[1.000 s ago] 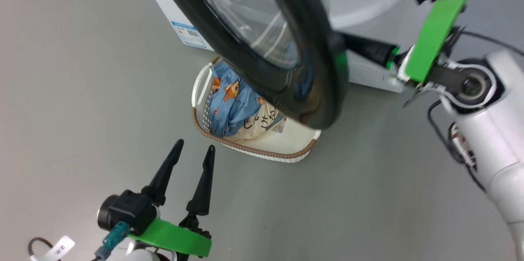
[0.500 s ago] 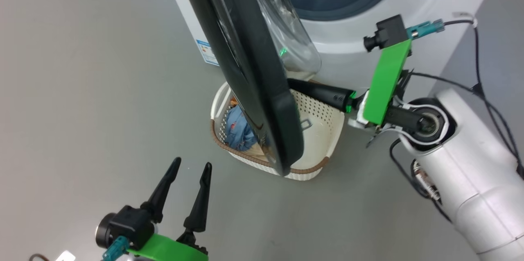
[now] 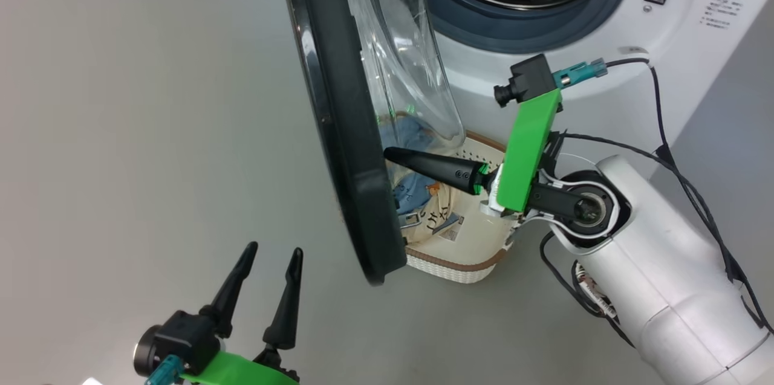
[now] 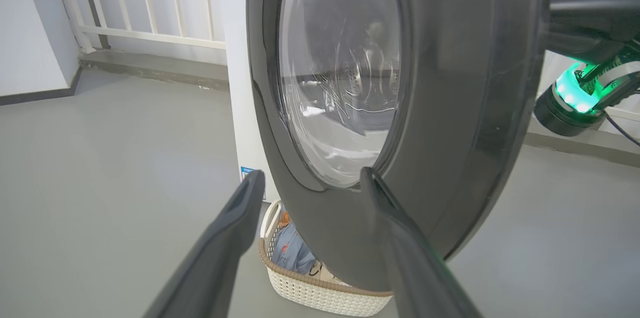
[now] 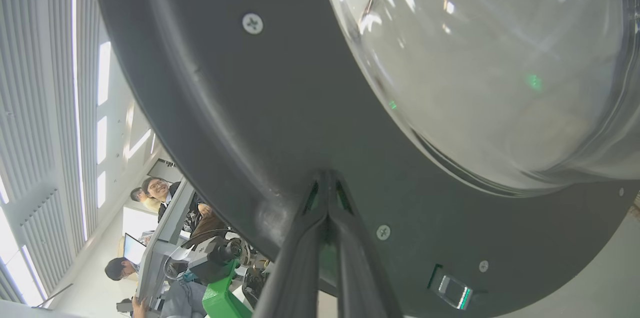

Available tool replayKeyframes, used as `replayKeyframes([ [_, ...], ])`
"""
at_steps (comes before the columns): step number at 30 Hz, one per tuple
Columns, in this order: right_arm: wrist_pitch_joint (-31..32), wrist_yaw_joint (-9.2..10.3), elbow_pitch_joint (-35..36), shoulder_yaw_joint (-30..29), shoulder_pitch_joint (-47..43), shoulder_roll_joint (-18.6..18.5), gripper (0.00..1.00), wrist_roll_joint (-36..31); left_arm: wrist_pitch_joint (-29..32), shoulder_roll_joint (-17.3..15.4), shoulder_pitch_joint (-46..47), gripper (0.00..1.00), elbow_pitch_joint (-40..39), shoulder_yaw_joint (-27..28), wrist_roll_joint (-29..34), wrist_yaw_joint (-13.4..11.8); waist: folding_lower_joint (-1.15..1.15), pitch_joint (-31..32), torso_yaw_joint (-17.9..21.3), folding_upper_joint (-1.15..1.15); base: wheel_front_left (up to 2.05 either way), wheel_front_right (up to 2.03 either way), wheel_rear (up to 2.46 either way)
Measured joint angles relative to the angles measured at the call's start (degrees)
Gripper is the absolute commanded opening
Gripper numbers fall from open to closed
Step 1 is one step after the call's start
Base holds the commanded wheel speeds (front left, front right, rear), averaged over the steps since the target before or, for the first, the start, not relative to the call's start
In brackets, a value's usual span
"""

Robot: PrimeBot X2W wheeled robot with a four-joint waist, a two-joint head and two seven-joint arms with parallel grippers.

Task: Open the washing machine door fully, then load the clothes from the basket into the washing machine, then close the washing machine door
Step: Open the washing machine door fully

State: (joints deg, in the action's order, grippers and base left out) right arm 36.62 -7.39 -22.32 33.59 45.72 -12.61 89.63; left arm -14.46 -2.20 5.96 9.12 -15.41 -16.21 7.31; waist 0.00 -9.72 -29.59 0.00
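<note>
Starting at the left, my left claw [image 3: 273, 249] hangs wide and empty over the floor [image 3: 121, 131]. Beside it, the washing machine door [image 3: 338, 131] has swung further out in the last second. My right claw [image 3: 390, 153], pinched shut on nothing, pushes on its dark inner rim. I judge the opening nearly done and loading next. The clothes [image 3: 411, 191] lie in the basket [image 3: 447, 267] before the washing machine [image 3: 604, 89]. The floor is smooth grey; there is a white railing [image 4: 150, 33], and people [image 5: 155, 190] at desks.
</note>
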Motion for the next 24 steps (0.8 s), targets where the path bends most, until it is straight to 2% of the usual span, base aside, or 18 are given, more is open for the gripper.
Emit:
replayKeyframes([
  [7, -0.8, 0.00, -0.6, 1.1, 0.0, 1.1, 0.00, -0.3, 0.0, 0.0, -1.5, 1.00, 0.2, 1.2, 0.0, 0.0, 0.00, 0.6, -1.5, 0.00, 0.00, 0.00, 0.00],
  [24, -2.3, 0.00, -2.7, 3.5, 1.6, 3.6, 0.00, -0.8, 0.0, 0.2, -2.0, 1.00, -1.0, 3.5, 0.4, 0.0, 0.00, -1.2, -2.2, 0.00, 0.00, 0.00, 0.00],
])
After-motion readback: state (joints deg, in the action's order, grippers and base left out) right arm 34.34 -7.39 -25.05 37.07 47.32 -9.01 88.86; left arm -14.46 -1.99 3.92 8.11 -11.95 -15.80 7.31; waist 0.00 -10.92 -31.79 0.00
